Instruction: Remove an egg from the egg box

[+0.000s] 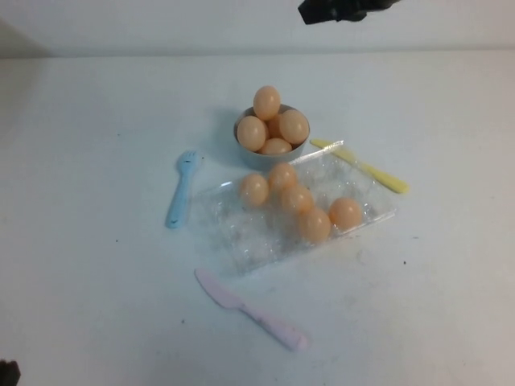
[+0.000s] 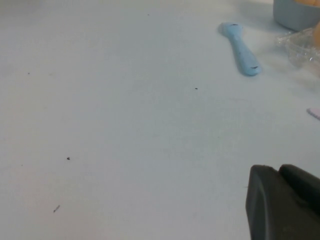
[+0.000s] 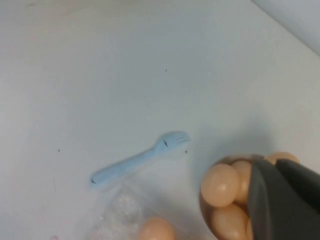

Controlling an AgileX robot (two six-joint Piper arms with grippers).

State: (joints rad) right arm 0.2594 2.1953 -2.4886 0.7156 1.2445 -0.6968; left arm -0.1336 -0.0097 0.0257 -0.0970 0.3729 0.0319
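The clear crinkly egg box (image 1: 241,233) lies mid-table with several peach-orange eggs in its wells, such as one egg (image 1: 253,189) at its far left and another (image 1: 346,212) at its right. In the right wrist view one boxed egg (image 3: 156,230) and the box's edge (image 3: 115,215) show. My right gripper (image 1: 338,10) hangs high beyond the bowl, shut and empty; in its own view (image 3: 275,165) it is above the bowl's eggs (image 3: 219,185). My left gripper (image 1: 6,374) is parked at the near left corner, shut and empty (image 2: 278,171).
A grey-blue bowl (image 1: 257,154) heaped with eggs (image 1: 266,102) stands just behind the box. A blue fork (image 1: 182,189) lies left of the box, a yellow knife (image 1: 362,166) at its far right, a pink knife (image 1: 249,310) in front.
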